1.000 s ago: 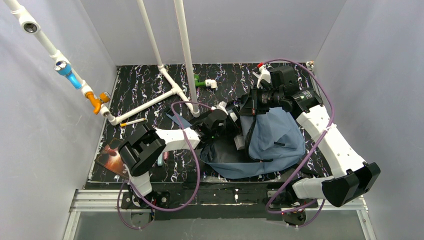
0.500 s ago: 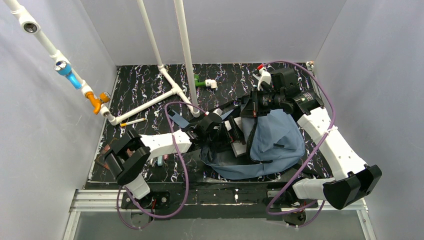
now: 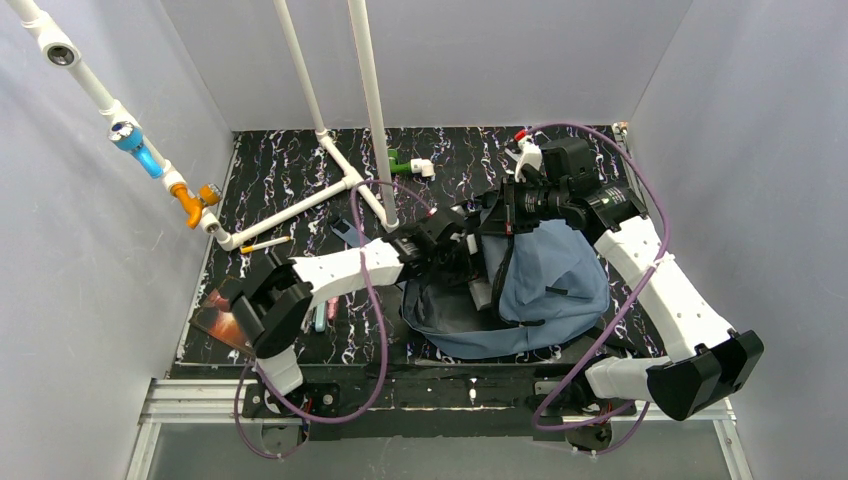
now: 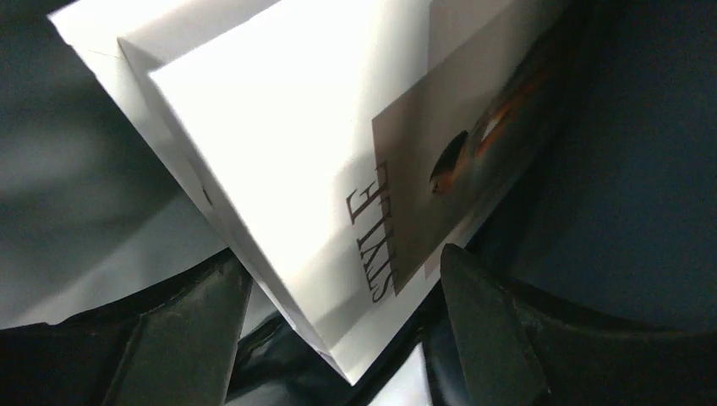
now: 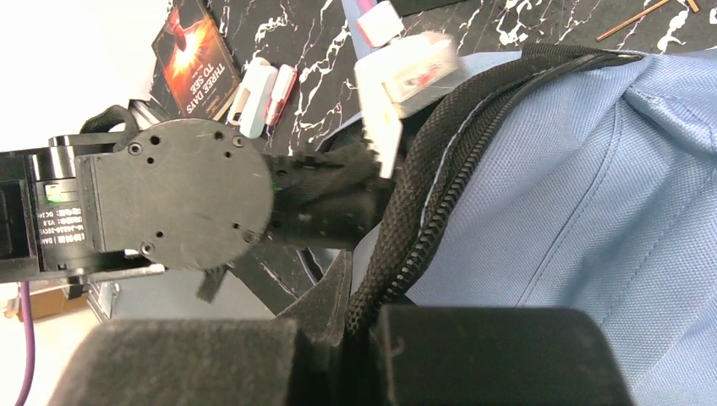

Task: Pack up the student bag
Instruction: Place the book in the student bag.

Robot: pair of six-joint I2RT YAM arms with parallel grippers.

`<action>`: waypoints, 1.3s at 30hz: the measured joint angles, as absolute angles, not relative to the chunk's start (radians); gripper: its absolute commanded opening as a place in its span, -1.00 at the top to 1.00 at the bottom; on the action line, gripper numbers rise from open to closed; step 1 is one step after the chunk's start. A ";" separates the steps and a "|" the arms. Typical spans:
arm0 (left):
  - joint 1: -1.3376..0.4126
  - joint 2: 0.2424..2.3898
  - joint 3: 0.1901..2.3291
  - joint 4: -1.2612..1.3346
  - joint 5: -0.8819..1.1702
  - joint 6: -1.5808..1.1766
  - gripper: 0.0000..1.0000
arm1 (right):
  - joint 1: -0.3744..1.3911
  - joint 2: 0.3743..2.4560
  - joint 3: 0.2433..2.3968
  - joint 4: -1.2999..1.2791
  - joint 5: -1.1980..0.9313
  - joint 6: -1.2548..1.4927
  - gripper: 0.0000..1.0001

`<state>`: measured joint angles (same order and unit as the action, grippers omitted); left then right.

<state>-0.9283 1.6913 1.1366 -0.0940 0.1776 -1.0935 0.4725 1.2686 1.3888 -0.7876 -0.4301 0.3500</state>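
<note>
The student bag (image 3: 560, 275), slate-blue fabric, lies right of centre with its mouth facing left. My right gripper (image 3: 497, 215) is shut on the bag's black zip edge (image 5: 440, 194) and holds the mouth up; in the right wrist view the gripper (image 5: 372, 317) pinches that edge. My left gripper (image 3: 458, 255) reaches into the mouth. In the left wrist view its jaws (image 4: 345, 256) stand wide apart, and the corner of a white book (image 4: 279, 152) with printed letters pokes between them. Neither finger visibly presses on it. The white book (image 3: 480, 292) shows inside the opening.
A dark-covered book (image 3: 222, 318) lies at the table's left edge, partly under my left elbow. Small pens (image 3: 322, 315) lie beside it. A white pipe frame (image 3: 340, 185) crosses the back left, with a pencil (image 3: 265, 243) and a green fitting (image 3: 400, 163) nearby.
My left arm lowered its gripper slightly, and its wrist turned in the bag's mouth. The right arm has held still on the zip edge.
</note>
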 measured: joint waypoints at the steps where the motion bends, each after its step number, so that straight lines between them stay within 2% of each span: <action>1: -0.932 1.723 1.185 -0.106 0.183 -1.085 -0.64 | 0.472 1.268 1.385 -0.781 -0.430 0.353 0.97; 5: -0.944 1.797 1.309 -0.167 0.190 -1.029 -0.96 | 0.472 1.261 1.378 -0.765 -0.432 0.363 0.97; 14: -0.946 1.635 1.138 -0.288 0.148 -0.918 -0.96 | 0.474 1.256 1.322 -0.728 -0.446 0.365 0.97; 17: -0.946 1.521 1.090 -0.340 0.121 -0.867 -0.97 | 0.474 1.256 1.315 -0.722 -0.444 0.364 0.89; 23: -0.944 1.245 1.056 -0.442 0.066 -0.738 -0.96 | 0.483 1.256 1.312 -0.724 -0.423 0.352 0.54; 28: -0.944 1.008 1.079 -0.575 0.015 -0.628 -0.97 | 0.554 1.264 1.310 -0.699 -0.356 0.370 0.04; 34: -0.940 0.693 1.227 -0.791 -0.141 -0.530 -0.96 | 0.885 1.383 1.306 -0.554 -0.157 0.436 -0.80; 36: -0.939 0.612 1.311 -0.858 -0.216 -0.516 -0.96 | 1.000 1.436 1.306 -0.518 -0.039 0.442 -0.96; 39: -0.938 0.514 1.412 -0.917 -0.305 -0.492 -0.97 | 1.131 1.491 1.307 -0.477 0.136 0.425 -0.97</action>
<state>-0.9382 0.5140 1.4120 -0.9169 -0.3054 -0.4919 1.1309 1.4906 1.3071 -0.4774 0.1356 0.4252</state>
